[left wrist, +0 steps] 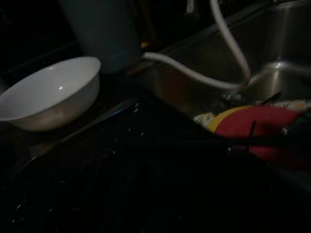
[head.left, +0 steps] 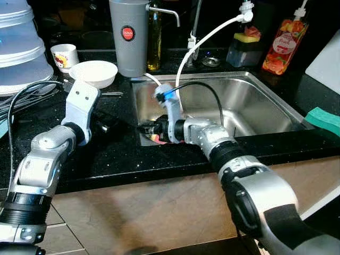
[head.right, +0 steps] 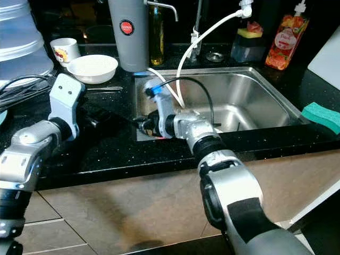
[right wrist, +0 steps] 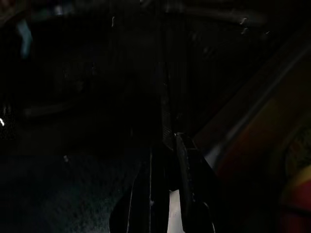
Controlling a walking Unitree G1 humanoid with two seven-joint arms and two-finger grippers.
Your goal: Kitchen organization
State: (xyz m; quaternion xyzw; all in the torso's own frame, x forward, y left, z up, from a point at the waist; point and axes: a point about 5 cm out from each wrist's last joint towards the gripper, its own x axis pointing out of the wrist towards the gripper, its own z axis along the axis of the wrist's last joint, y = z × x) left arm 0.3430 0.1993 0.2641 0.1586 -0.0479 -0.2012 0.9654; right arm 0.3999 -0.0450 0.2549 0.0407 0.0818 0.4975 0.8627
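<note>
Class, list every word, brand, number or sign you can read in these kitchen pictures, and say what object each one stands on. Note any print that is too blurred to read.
Red round badge on the grey thermos jug: white lettering, too small to read.
Label on the orange dish soap bottle: print too blurred to read.
Red pattern on the small white cup: no readable words.
Nothing else carries legible text.

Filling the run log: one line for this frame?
right gripper: at sink's left rim, fingers close together | left gripper: over counter | white bowl: on counter
</note>
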